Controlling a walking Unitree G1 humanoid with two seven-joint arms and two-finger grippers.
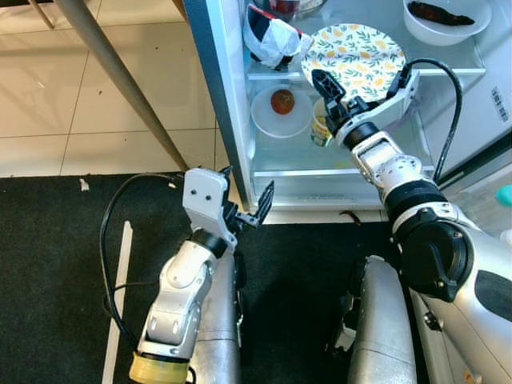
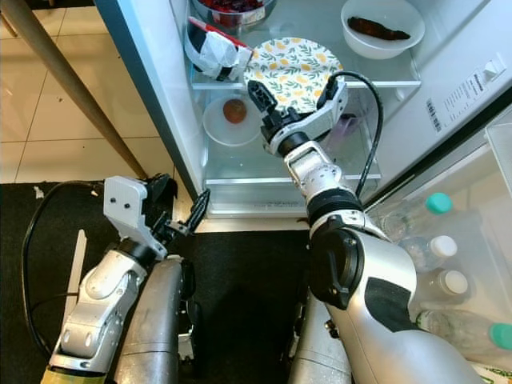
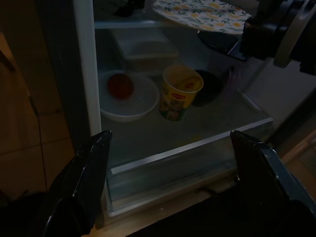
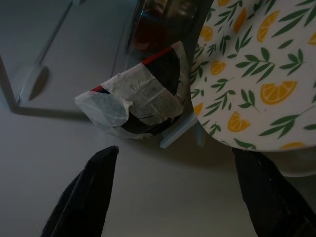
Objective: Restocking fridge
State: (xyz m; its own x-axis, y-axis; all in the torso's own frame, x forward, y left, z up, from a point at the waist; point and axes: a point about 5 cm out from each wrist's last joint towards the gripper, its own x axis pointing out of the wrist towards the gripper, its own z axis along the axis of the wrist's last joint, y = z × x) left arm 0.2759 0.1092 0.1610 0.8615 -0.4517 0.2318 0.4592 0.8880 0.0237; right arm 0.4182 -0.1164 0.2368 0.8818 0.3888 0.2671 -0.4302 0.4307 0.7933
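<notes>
The fridge stands open before me. A lemon-patterned plate (image 1: 356, 50) lies on the upper glass shelf (image 1: 448, 72), overhanging its front edge. My right gripper (image 1: 362, 86) is raised to that edge just below the plate, open, its fingers (image 4: 84, 197) spread with nothing between them. Beside the plate sits a black bowl wrapped in white film (image 4: 138, 106). On the lower shelf are a yellow noodle cup (image 3: 178, 96) and a white bowl holding a red-brown round item (image 1: 280, 112). My left gripper (image 1: 248, 202) hangs open and free near the fridge's bottom front edge.
A white bowl with dark food (image 1: 444, 20) sits at the back of the upper shelf. The fridge door (image 2: 448, 104) stands open on the right, its rack holding several bottles (image 2: 436, 248). A slanted table leg (image 1: 120, 72) crosses the tiles on the left; a black rug (image 1: 48, 264) lies underfoot.
</notes>
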